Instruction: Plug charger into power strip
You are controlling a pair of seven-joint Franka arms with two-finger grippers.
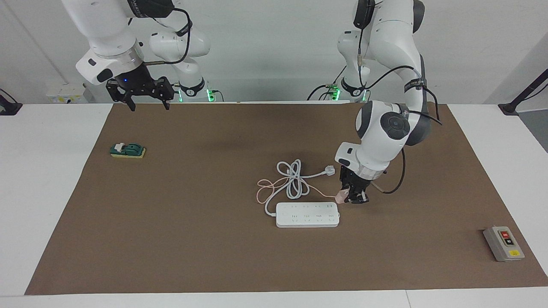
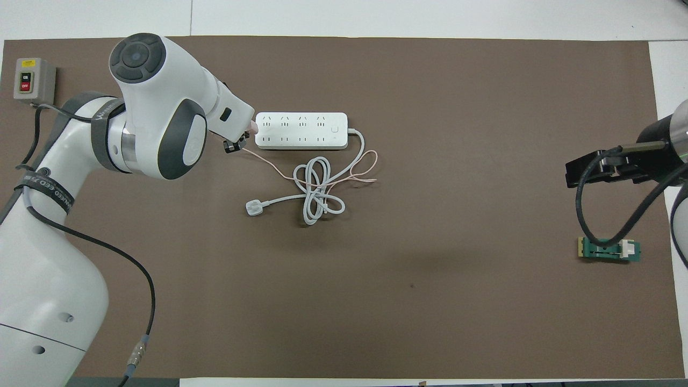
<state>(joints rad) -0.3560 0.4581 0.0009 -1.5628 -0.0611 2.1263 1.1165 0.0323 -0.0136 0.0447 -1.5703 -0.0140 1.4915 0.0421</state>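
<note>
Two claws are mine, and only one is busy. My right gripper (image 1: 147,104) hangs spread and empty over the right arm's end of the brown mat (image 1: 205,252), waiting, with the small green block on a yellow pad (image 1: 127,150) lying on the mat below it toward the right arm's end.

Farther out lie the thick white cord (image 1: 293,179) in a loose coil and its white three-pin plug (image 1: 329,170), with the thin pink cable (image 1: 267,190) looping through the coil. Just beside them, my left gripper (image 1: 353,197) is pressed together on the small pale-pink cube charger (image 1: 341,196), pinching it low over the mat, right at the end of the strip that faces the left arm's side.

The flat white power strip (image 1: 307,214) lies flat on the mat, just farther out than the coil, its two rows of sockets facing up. The charger is not yet in any socket.

I judge the cube light, hard and smooth, so it could twist between my fingers when the pins meet resistance. A hold across two flat side faces, pins kept clear and pointing down, seems best. The cable is limp and will trail along; its loop under the white cord could tug. The strip is light too and may slide when pushed.

Farthest out, toward the left arm's end, sits the grey box with red and black buttons (image 1: 503,243).
</note>
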